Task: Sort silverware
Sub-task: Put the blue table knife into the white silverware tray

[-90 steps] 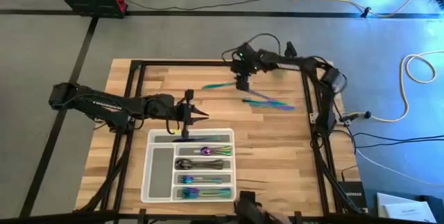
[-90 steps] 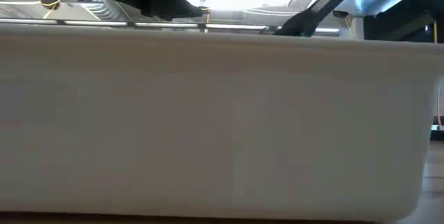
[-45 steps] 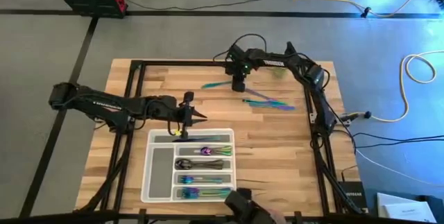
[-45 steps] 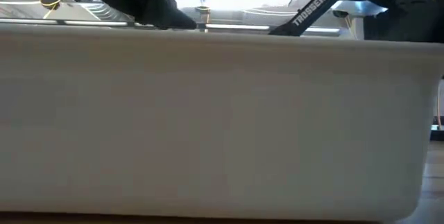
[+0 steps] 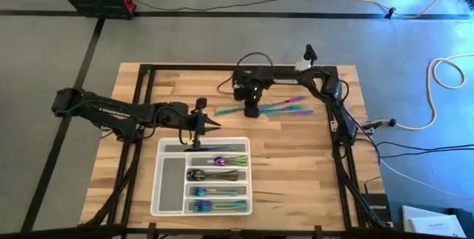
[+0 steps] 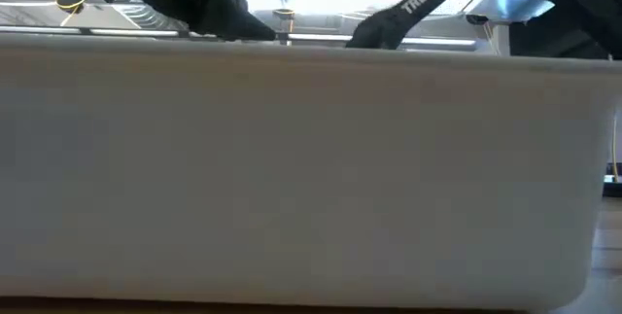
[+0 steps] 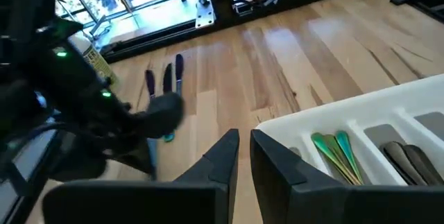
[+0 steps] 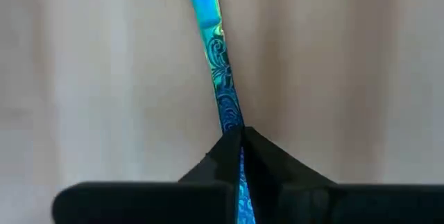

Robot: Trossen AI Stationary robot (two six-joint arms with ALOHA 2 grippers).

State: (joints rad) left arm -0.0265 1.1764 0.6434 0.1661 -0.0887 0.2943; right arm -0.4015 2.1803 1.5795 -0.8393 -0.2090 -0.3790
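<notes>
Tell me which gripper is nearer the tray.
Left. The left gripper hovers just beyond the tray's far edge, fingers nearly closed and empty. The right gripper is farther off, shut on a utensil among the loose silverware.

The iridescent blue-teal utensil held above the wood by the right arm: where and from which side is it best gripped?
Probably mid-handle, from straight above. The iridescent blue-teal patterned utensil is held above the wooden table by its thin long edges, with fingers set across its width. The right gripper is shut on it that way. The left gripper hovers near the white compartment tray.
</notes>
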